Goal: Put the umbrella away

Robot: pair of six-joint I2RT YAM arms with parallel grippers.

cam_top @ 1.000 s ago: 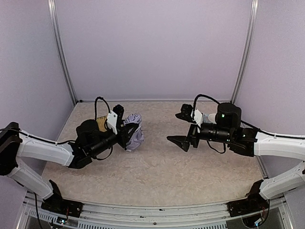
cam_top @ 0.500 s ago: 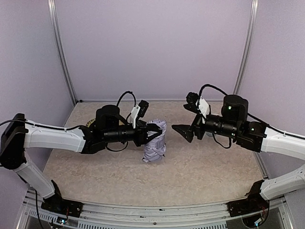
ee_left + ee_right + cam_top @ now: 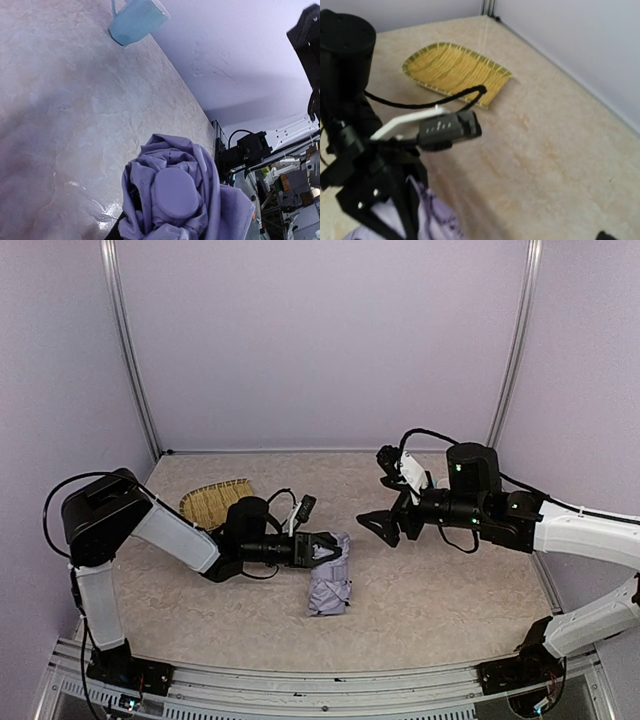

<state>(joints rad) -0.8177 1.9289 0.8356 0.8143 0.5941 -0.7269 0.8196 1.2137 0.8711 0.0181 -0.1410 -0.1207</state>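
Left gripper (image 3: pixel 322 551) clasped the bundled umbrella (image 3: pixel 329 587) | right gripper (image 3: pixel 383 528) stood wide, empty, right of it | step likely wanted a firm hold, canopy tightly bundled.

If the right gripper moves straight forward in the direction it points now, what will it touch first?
Probably the left gripper, which is shut on the umbrella. The right gripper faces it, though depth is unclear.

The umbrella (image 3: pixel 328 585) is lavender, the woven tray (image 3: pixel 213 502) yellow, the table (image 3: pixel 430 590) mottled beige.
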